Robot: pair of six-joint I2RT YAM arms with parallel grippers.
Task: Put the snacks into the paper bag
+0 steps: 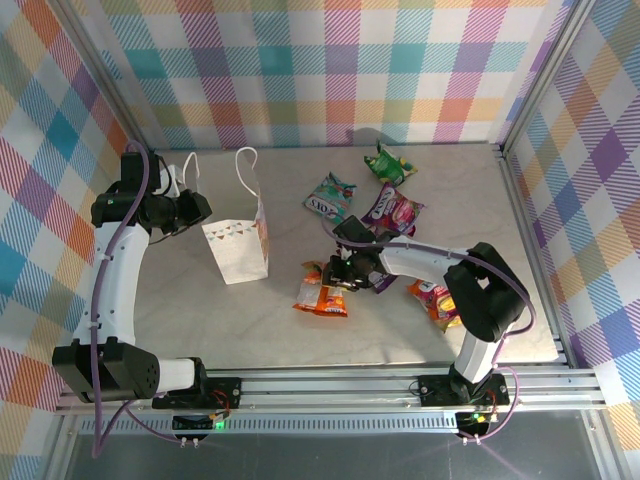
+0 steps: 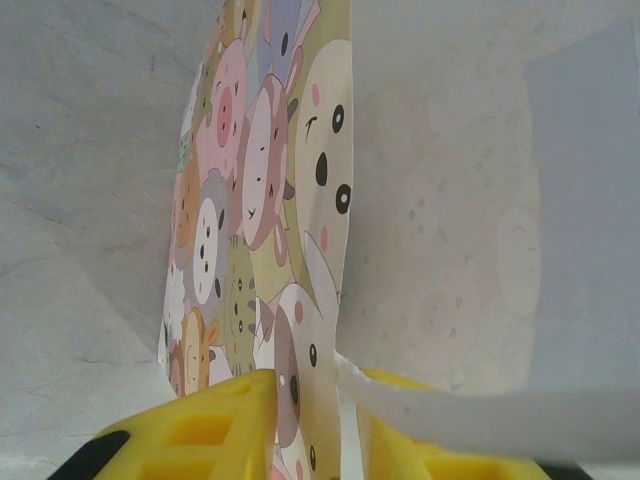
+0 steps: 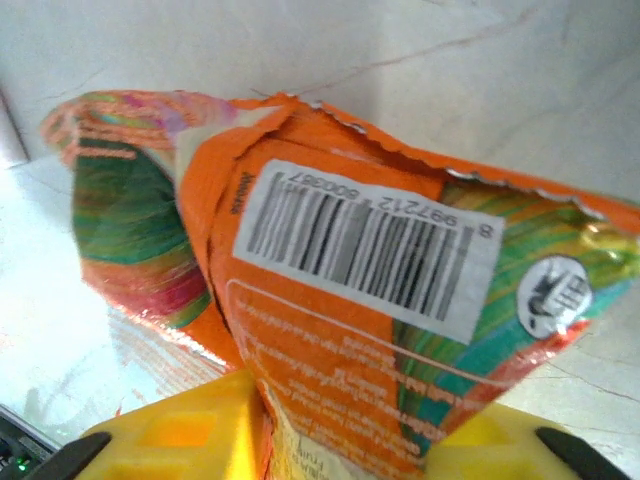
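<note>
L gripper [image 2: 315, 388] straddling paper bag [image 1: 238, 252] wall; bag upright on surface [image 1: 180, 320]. R gripper [image 3: 355, 400] closing on orange snack packet [image 3: 350, 270].

Left end effector [image 2: 315, 425] part open, right one [image 3: 345, 432] closing.

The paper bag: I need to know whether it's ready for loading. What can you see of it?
The paper bag stands upright on the table, mouth open upward. It is white paper with a bunting strip on its near face, pastel cartoon animals on a side panel, and white cord handles. The left gripper straddles its left wall at the rim, one finger inside, one outside.
</note>
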